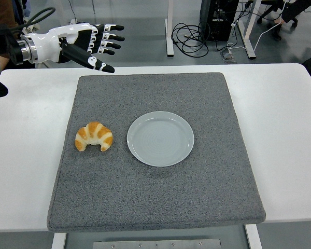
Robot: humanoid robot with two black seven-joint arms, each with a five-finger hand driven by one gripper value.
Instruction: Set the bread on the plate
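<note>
1. While the left arm reaches in from top-left, the left hand point(88, 44) hangs above the table's far-left corner, palm fwd, fingers spread, thumb pointing down-right, holding nothing
2. Croissant point(94, 136) lies on left part of grey mat point(207, 197), well below hand
3. Plate point(160, 138) just right of croissant, not touching, mid-mat

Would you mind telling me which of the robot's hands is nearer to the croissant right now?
The left hand is nearer: it hovers open above the table's far-left edge, well beyond the croissant. The right hand is out of view.
</note>
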